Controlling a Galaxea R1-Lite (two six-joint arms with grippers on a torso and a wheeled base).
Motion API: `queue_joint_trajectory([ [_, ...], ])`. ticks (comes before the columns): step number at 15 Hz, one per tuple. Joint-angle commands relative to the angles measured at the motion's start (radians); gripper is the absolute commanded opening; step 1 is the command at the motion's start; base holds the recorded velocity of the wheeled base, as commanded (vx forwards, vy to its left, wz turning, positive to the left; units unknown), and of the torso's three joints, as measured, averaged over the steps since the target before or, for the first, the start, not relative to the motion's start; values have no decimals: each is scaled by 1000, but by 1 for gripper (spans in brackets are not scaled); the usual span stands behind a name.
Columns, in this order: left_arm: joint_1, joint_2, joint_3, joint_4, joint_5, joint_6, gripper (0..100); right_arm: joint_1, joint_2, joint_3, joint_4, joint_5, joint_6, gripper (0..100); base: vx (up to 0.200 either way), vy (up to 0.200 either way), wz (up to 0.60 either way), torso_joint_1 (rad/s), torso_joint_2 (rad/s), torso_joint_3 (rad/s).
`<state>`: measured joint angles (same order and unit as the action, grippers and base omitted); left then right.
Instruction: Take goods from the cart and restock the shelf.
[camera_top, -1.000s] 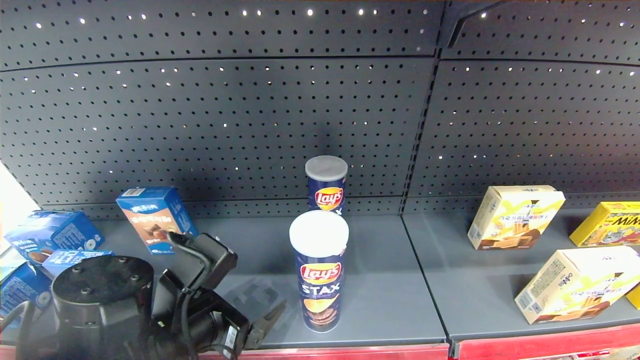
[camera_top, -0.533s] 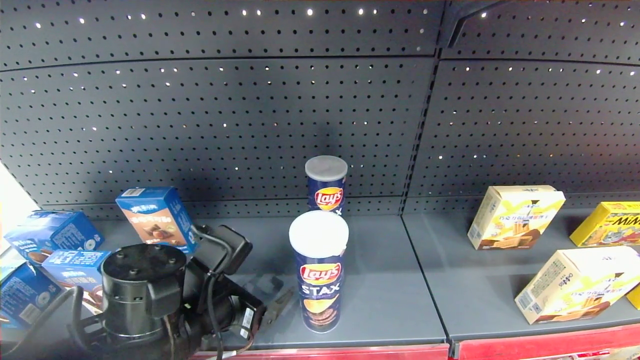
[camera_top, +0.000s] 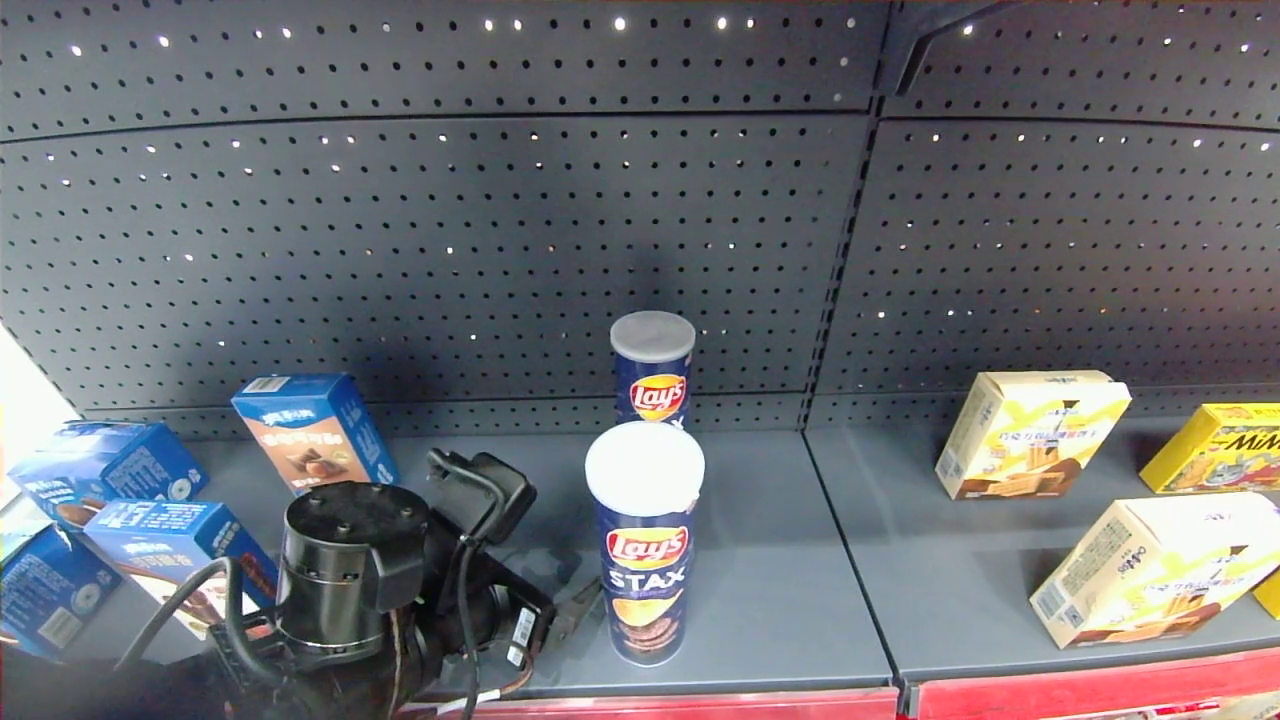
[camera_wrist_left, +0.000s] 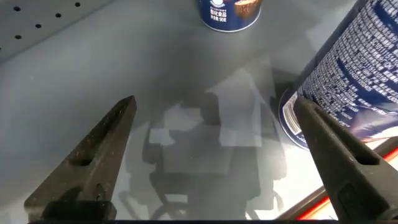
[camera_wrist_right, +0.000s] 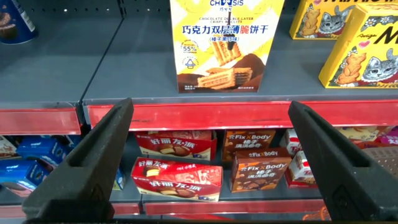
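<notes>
Two dark-blue chip cans stand upright on the grey shelf (camera_top: 770, 570), one behind the other. The front can (camera_top: 645, 545) has a white lid and the back can (camera_top: 652, 368) a grey one. My left gripper (camera_top: 572, 612) is low on the shelf just left of the front can's base. In the left wrist view this gripper (camera_wrist_left: 214, 106) is open with only bare shelf between its fingers. One finger (camera_wrist_left: 336, 162) lies right against the front can (camera_wrist_left: 357, 74), and the back can (camera_wrist_left: 230, 11) stands farther off. My right gripper (camera_wrist_right: 208, 112) is open and holds nothing, in front of the shelf's red edge (camera_wrist_right: 205, 115).
Blue snack boxes (camera_top: 310, 430) stand and lie at the shelf's left end. Cream and yellow boxes (camera_top: 1030, 430) fill the right bay, and one cream box (camera_wrist_right: 227, 43) faces the right wrist. A lower shelf holds red and orange boxes (camera_wrist_right: 177, 177). Perforated panel backs the shelf.
My left arm has moved right along the shelf and brought its gripper up to the front can. That can has shifted slightly to the right.
</notes>
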<state>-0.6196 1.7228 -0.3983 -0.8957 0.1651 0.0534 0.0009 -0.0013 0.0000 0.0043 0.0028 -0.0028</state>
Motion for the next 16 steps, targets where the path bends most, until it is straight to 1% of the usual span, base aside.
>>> queue_joint_trajectory([
  [1,0,0,7,-2,1,0,100,1,1,0,0,0,0,100,0,0,0,0,0,0],
  [2,1,-8,12,-2,1,2,100,1,1,0,0,0,0,100,0,0,0,0,0,0],
  [4,37,-72,6,0,-1,9,100,1,1,0,-1,0,0,100,0,0,0,0,0,0],
  [5,44,-140,-11,9,-3,20,100,1,1,0,0,0,0,100,0,0,0,0,0,0],
  [6,44,-207,-34,24,-1,22,100,1,1,0,0,0,0,100,0,0,0,0,0,0],
  [7,43,-278,-37,54,4,22,100,1,1,0,0,0,0,100,0,0,0,0,0,0],
  [9,41,-404,-39,147,11,22,100,1,1,0,0,0,0,100,0,0,0,0,0,0],
  [10,43,-537,-40,265,37,23,100,1,1,0,-1,0,0,100,0,0,0,0,0,0],
  [12,66,-736,-10,400,37,28,100,-1,1,0,0,0,0,100,0,0,0,0,0,0],
  [13,109,-871,49,449,33,54,100,-1,1,0,0,0,0,100,0,0,0,0,0,0],
  [14,176,-1016,95,485,27,88,100,1,1,0,0,0,0,100,0,0,0,0,0,0],
  [15,250,-1175,154,560,7,109,100,1,1,0,0,0,0,100,0,0,0,0,0,0],
  [16,311,-1302,207,615,2,102,100,1,1,0,0,0,0,100,0,0,0,0,0,0],
])
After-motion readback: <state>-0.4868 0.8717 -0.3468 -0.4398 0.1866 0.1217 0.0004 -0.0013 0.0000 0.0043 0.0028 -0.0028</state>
